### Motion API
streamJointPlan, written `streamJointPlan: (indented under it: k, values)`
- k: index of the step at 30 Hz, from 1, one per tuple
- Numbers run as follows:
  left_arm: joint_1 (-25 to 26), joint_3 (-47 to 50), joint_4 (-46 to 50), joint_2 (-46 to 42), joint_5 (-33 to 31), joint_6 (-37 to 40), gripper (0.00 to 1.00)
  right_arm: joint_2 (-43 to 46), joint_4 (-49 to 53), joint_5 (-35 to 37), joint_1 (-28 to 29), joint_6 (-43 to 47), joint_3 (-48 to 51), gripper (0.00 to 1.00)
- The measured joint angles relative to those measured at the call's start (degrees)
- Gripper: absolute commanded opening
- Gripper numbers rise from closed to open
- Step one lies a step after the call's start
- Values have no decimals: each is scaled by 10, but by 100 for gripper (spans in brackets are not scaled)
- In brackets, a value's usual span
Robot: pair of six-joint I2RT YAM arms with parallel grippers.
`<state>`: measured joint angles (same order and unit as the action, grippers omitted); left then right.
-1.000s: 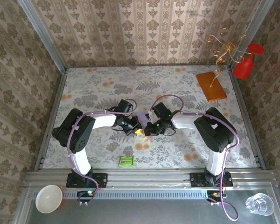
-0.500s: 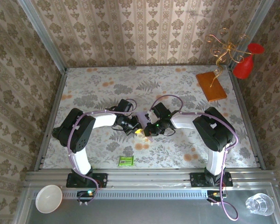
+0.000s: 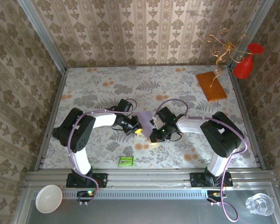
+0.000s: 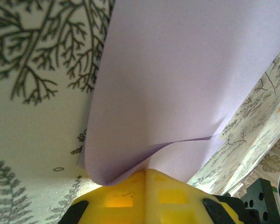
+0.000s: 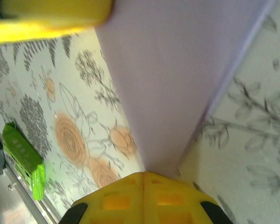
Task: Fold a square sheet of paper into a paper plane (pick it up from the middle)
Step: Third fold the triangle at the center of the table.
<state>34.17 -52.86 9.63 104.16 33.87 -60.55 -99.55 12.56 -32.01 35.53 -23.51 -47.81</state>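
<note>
From above, both arms fold inward with elbows out and wrists low over the table (image 3: 93, 88). The left gripper (image 3: 138, 131) and the right gripper (image 3: 154, 136) nearly meet, and the lavender sheet of paper (image 3: 144, 117) is held by both. A green packet (image 3: 126, 161) lies in front of them; its print is too small to read.

At the left wrist, the yellow fingers (image 4: 121, 196) are pressed together, pinching the sheet's curled edge. The plain sheet rises ahead of them.

At the right wrist, the fingers (image 5: 116, 200) are clenched on the sheet's near end. The sheet stretches away ahead, and the packet lies to their left.
</note>
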Motion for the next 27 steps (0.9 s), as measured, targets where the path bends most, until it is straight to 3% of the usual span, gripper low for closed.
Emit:
streamJointPlan:
  k: [12,27]
  values:
    - [0,-2,1,0,2,3,5,69,11,7,-1,-18,2,2]
    - [2,-8,9,0,-2,16,6,-26,1,43,-2,-38,-43,0]
